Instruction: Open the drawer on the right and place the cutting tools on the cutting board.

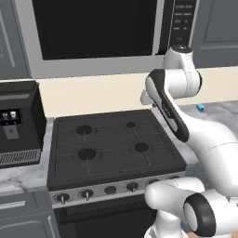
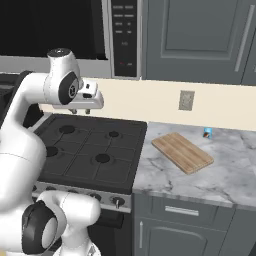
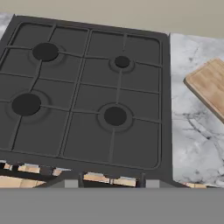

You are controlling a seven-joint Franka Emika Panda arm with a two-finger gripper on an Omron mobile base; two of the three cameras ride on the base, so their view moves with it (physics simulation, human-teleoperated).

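Above the black stove (image 2: 90,150), the white arm holds its fingers (image 2: 80,111) high over the burners, pointing down; they hold nothing, and how far apart they stand cannot be told from these views. To the right of the stove, on the marbled grey tabletop (image 2: 220,180), lies the cutting board (image 2: 182,152), a flat wooden slab set at an angle, with a small blue object (image 2: 207,133) near the wall behind it. Under the tabletop is the drawer (image 2: 182,210), shut, its grey front carrying a small silver bar handle (image 2: 181,211). The cutting tools are presumably inside it, out of sight. The drawer will likely slide stiffly on runners and is best taken by the handle, fingers closing across the bar and pulling straight out. The tools are probably light, thin, rigid and slippery, with sharp blades, so the handle end looks the safer place to grip.
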